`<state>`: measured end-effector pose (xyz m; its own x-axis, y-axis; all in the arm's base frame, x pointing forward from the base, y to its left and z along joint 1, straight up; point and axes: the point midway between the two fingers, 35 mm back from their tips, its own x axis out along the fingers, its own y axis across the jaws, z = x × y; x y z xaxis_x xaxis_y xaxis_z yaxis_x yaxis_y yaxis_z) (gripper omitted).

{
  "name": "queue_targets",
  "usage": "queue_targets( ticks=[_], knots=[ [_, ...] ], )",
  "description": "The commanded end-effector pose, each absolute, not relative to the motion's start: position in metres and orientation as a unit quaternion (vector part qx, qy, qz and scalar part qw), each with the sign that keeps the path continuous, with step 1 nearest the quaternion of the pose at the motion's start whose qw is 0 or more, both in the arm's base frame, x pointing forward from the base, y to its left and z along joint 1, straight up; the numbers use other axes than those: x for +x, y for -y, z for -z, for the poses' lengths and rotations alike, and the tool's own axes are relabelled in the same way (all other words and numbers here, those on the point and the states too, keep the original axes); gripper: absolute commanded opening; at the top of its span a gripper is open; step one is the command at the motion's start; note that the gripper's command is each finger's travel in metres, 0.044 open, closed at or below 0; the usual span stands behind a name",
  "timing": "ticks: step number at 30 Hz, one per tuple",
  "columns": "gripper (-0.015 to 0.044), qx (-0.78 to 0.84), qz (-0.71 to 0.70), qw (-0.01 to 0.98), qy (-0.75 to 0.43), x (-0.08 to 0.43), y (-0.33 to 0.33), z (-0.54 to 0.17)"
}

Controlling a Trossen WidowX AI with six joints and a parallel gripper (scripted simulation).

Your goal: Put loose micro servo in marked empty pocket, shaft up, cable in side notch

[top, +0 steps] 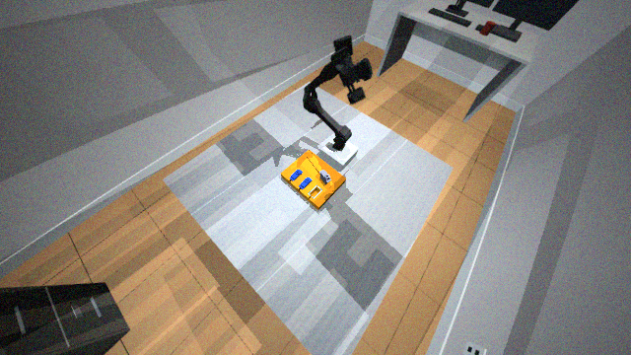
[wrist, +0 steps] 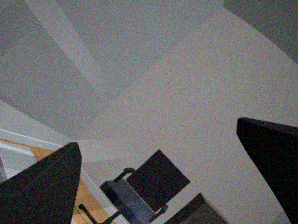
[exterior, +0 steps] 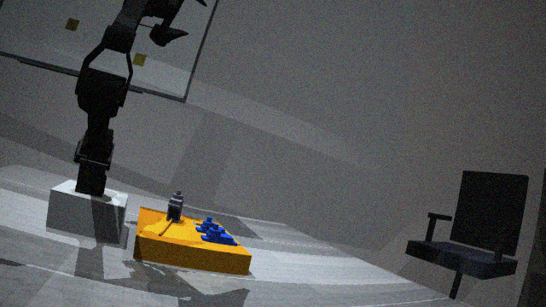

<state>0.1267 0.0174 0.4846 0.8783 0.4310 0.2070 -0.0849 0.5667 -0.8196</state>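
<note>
Gripper (top: 356, 94) up high, fingers spread wide (holding nothing), well apart from the orange deck (top: 322, 194) on the grey mat (top: 394, 182).

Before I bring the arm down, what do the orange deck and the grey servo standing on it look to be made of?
The orange wedge-shaped deck looks like matte moulded plastic: flat even colour, no shine or grain. The small dark grey micro servo standing upright on it also looks like dull plastic, though it is too small to be sure. The open end effector is matte black; its material is unclear.
</note>
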Motion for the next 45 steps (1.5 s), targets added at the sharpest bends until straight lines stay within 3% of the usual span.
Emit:
queue_targets(
  ticks=[1, 45],
  knots=[
    [0.0440, -0.431, -0.158, 0.869, 0.187, 0.127, -0.029, -0.481],
    [0.0440, -0.197, -0.188, 0.961, -0.054, 0.180, -0.119, -0.395]
  ],
)
